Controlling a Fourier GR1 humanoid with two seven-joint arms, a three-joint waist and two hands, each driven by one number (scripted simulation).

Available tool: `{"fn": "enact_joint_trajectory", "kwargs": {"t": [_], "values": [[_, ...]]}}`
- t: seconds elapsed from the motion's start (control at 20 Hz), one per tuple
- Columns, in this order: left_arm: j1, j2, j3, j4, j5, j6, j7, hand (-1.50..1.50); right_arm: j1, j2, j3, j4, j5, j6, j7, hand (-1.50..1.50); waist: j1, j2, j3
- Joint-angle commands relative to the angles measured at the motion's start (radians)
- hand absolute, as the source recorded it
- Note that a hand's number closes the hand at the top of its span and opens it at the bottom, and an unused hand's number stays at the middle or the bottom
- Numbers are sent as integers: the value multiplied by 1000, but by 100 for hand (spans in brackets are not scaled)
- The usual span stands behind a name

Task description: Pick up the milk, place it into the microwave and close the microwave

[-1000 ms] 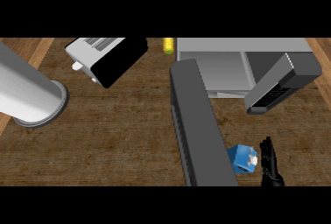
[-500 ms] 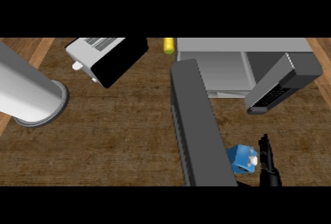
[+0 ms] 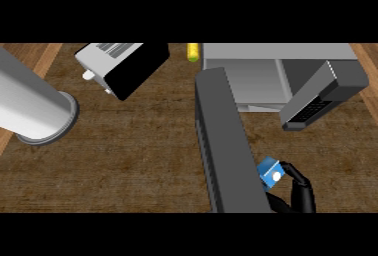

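Note:
The milk (image 3: 270, 173), a small blue carton with a white spot, sits low at the right, close against the open microwave door (image 3: 225, 145). My right hand (image 3: 299, 192) comes up from the lower edge just right of the carton, and its black fingers (image 3: 290, 169) curl over the carton's top and right side. The door is a long dark slab running from the microwave (image 3: 255, 82) down to the lower edge, and it hides the carton's left part. The microwave's light grey cavity stands open at the top right. My left hand does not show.
A dark panel with keys (image 3: 322, 97) juts out right of the cavity. A white toaster with a black side (image 3: 122, 65) stands at the top left. A thick grey cylinder (image 3: 33, 102) fills the left edge. A yellow-green item (image 3: 193, 51) lies at the top.
My right hand's fingers, straight beside the carton before, have bent over its top and side. The carton has shifted slightly up and left toward the door.

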Motion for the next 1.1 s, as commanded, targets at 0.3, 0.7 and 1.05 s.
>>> {"fn": "enact_joint_trajectory", "kwargs": {"t": [0.3, 0.7, 1.05], "values": [[-15, 27, -7, -2, 15, -4, 5, -150, -351, -179, -91, 327, -39, 288, -90, 150, 34, 12, 5], [-11, 24, 36, 4, 56, -13, 10, -150, -436, -166, -51, 470, -17, 502, -201, 150, 13, 5, 2], [64, -8, 73, 26, 71, -81, -57, -150, -428, -138, -15, 335, 6, 466, -133, 150, 3, -2, 0]]}}
